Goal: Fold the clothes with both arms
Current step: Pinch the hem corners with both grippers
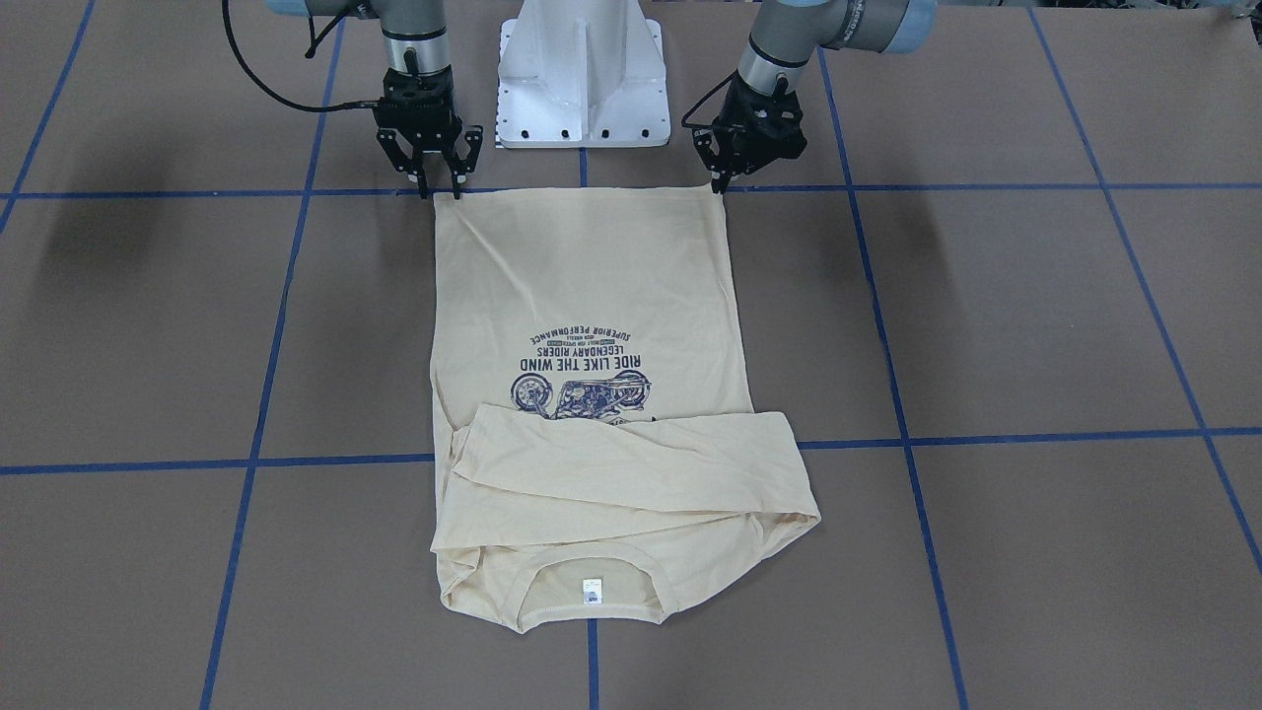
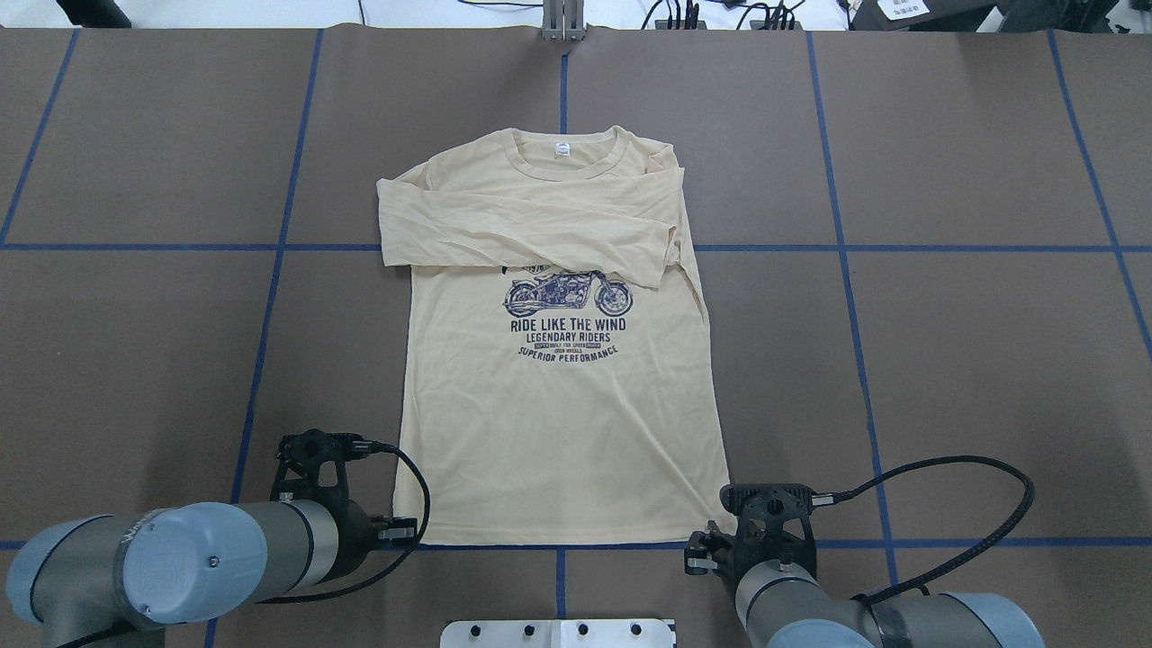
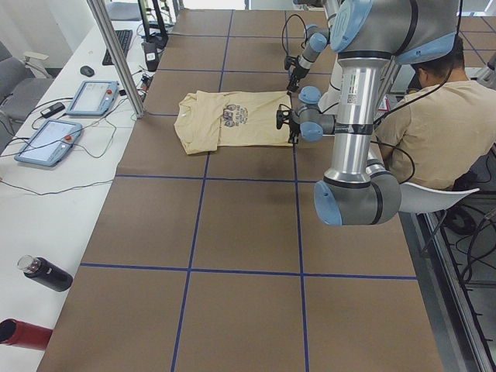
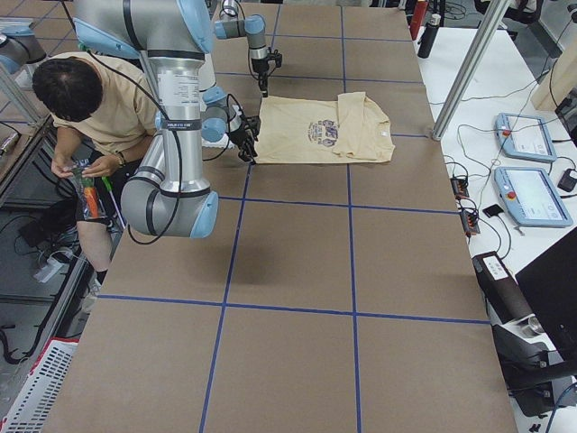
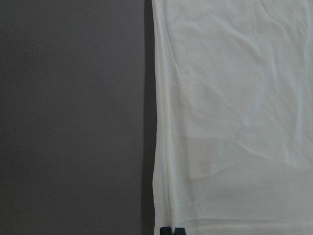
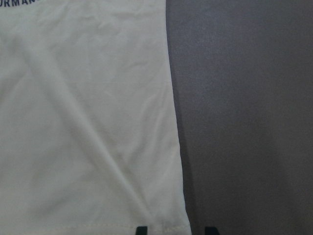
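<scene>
One thin cream knit shirt [image 1: 582, 286] lies on the counter [image 1: 1035, 325]. Two black claws sit at its upper hem corners: right claw [image 1: 440, 187] wide, left claw [image 1: 723, 182] narrow, seemingly pinching cloth.

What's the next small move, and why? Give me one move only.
Probably close the right hand on its hem corner of the shirt. Its fingertips stand apart around that corner, while the left hand looks pinched shut on the other corner. The sleeves lie folded across the chest, so lifting the hem with both corners held should come next.
</scene>
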`<state>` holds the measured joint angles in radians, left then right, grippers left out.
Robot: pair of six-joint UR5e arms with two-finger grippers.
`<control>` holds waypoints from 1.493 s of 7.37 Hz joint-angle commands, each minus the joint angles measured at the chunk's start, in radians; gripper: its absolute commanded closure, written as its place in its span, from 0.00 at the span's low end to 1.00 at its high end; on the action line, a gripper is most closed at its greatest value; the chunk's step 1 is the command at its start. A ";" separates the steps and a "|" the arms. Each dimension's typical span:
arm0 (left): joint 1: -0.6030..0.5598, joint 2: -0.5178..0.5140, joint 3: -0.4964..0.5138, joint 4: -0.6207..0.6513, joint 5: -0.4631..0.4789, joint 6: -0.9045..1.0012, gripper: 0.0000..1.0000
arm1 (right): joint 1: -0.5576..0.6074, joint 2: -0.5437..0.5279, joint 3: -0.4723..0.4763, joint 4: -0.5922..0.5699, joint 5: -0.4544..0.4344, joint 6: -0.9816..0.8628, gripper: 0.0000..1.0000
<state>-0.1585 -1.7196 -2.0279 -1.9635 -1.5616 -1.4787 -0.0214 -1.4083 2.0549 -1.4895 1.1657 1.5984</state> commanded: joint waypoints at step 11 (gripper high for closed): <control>-0.001 -0.008 -0.020 0.000 -0.002 0.002 1.00 | 0.034 0.023 0.043 -0.008 -0.003 -0.014 1.00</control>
<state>-0.1582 -1.7271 -2.0349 -1.9637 -1.5626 -1.4778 -0.0005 -1.3842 2.0565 -1.4917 1.1531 1.5869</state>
